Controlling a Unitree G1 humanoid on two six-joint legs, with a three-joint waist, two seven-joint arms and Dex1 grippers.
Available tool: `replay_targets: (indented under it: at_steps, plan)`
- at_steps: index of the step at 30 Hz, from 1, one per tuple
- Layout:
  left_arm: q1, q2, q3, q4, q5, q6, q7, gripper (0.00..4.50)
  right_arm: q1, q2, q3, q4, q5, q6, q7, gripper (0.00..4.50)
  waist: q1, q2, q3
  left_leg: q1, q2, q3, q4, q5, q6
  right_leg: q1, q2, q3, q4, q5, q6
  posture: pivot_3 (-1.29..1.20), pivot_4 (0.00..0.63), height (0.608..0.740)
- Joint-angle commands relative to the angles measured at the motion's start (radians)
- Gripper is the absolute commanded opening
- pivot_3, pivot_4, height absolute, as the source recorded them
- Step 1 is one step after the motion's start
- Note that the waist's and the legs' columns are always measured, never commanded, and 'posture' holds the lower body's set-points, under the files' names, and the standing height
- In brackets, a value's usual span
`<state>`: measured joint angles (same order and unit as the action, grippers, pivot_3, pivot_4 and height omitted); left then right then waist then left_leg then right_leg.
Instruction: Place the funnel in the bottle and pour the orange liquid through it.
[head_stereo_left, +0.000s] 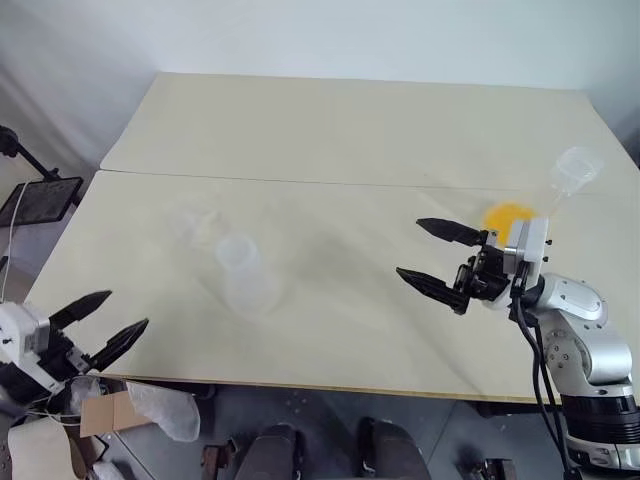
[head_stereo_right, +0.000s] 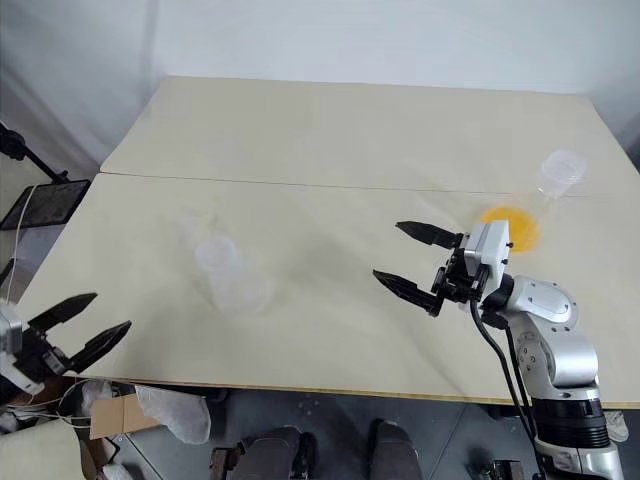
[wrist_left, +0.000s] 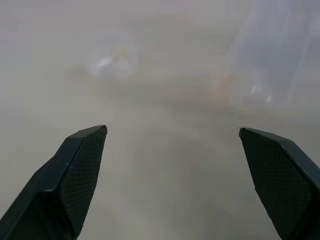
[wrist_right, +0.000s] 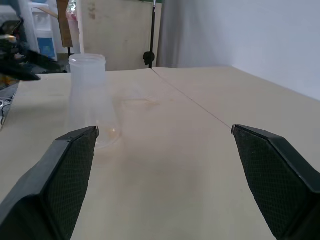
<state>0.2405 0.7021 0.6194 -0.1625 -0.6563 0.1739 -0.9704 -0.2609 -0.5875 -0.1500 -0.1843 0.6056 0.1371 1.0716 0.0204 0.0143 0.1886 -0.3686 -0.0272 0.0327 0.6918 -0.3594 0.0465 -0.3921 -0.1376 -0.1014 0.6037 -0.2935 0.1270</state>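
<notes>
Standing on the counter, the frosted bottle sits left of centre with open surface around it. Orange liquid fills a flask behind the wide-open right end effector. Left end effector gapes wide, empty.

Bottle upright on the surface, left of centre, funnel just behind it to the left. Flask far right, orange liquid in its base. Left tool off the near-left edge; right tool above the surface, between bottle and flask.
</notes>
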Motion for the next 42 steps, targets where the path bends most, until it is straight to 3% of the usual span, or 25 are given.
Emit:
replay_targets:
  at_steps: [1, 7, 11, 21, 24, 28, 30, 33, 38, 42]
  plan:
    - [-0.024, 0.034, -0.041, -0.132, -0.070, 0.106, 0.023, 4.50, 0.016, -0.026, -0.020, -0.024, 0.010, 0.001, 0.019, 4.47, -0.003, 0.000, 0.000, 0.000, 0.000, 0.000, 0.000, 0.000, 0.000, 0.000, 0.000, 0.000, 0.000, 0.000, 0.000, 0.00, 0.150, 0.740]
    - [-0.128, 0.051, -0.164, -0.161, -0.056, 0.195, 0.040, 4.50, 0.071, -0.056, -0.030, -0.052, 0.021, 0.030, 0.033, 4.47, -0.006, 0.001, 0.000, 0.000, 0.000, 0.001, 0.000, 0.000, 0.000, 0.000, 0.003, 0.000, 0.001, 0.000, 0.000, 0.00, 0.150, 0.740]
    - [-0.301, -0.001, -0.285, -0.079, -0.027, 0.212, 0.076, 4.50, 0.128, -0.064, -0.051, -0.081, 0.027, 0.050, 0.019, 4.47, 0.001, 0.001, 0.000, 0.001, 0.001, 0.002, 0.000, 0.000, 0.000, 0.000, 0.004, -0.001, 0.002, 0.000, 0.000, 0.00, 0.150, 0.740]
    - [-0.447, -0.082, -0.389, 0.023, 0.024, 0.171, 0.063, 4.50, 0.258, -0.064, -0.097, -0.150, 0.032, 0.063, -0.029, 4.47, 0.002, 0.001, 0.000, 0.001, -0.001, 0.004, 0.003, 0.000, 0.001, -0.001, 0.007, -0.004, 0.004, 0.000, 0.000, 0.00, 0.150, 0.740]
    - [-0.474, -0.095, -0.385, 0.044, 0.011, 0.163, 0.051, 3.94, 0.275, -0.056, -0.095, -0.163, 0.031, 0.058, -0.047, 4.50, 0.003, 0.000, 0.000, 0.001, -0.001, 0.004, 0.005, 0.000, 0.001, 0.000, 0.007, -0.004, 0.005, 0.000, 0.000, 0.00, 0.150, 0.740]
    - [-0.484, -0.093, -0.374, 0.037, -0.015, 0.174, 0.024, 2.69, 0.310, -0.048, -0.100, -0.180, 0.031, 0.050, -0.064, 4.50, 0.003, 0.000, 0.000, 0.001, -0.001, 0.003, 0.005, 0.000, 0.001, 0.000, 0.006, -0.003, 0.005, 0.000, 0.000, 0.00, 0.150, 0.740]
    - [-0.495, -0.085, -0.392, 0.028, -0.013, 0.181, 0.000, 2.38, 0.339, -0.040, -0.108, -0.193, 0.031, 0.045, -0.078, 4.50, 0.005, 0.001, 0.000, 0.001, -0.001, 0.003, 0.005, 0.000, 0.000, 0.000, 0.006, -0.003, 0.005, 0.000, 0.000, 0.00, 0.150, 0.740]
    - [-0.536, -0.100, -0.415, 0.022, -0.018, 0.197, -0.009, 2.38, 0.374, -0.028, -0.122, -0.210, 0.025, 0.035, -0.099, 4.50, 0.007, 0.000, 0.000, 0.000, -0.002, 0.002, 0.005, 0.000, 0.001, 0.000, 0.006, -0.003, 0.005, 0.000, 0.000, 0.00, 0.150, 0.740]
    - [-0.705, -0.186, -0.587, 0.072, 0.101, 0.104, -0.062, 2.38, 0.469, 0.004, -0.186, -0.259, 0.017, 0.011, -0.162, 4.50, 0.023, 0.000, 0.000, 0.000, -0.004, 0.002, 0.006, 0.001, 0.002, 0.001, 0.006, -0.003, 0.005, 0.000, 0.001, 0.00, 0.150, 0.740]
    - [-0.838, -0.321, -0.707, 0.218, 0.210, -0.018, -0.066, 2.38, 0.546, 0.030, -0.238, -0.299, 0.012, -0.011, -0.205, 4.50, 0.026, 0.000, 0.000, 0.001, -0.005, 0.005, 0.005, 0.001, 0.003, 0.000, 0.007, -0.004, 0.005, 0.001, 0.002, 0.00, 0.150, 0.740]
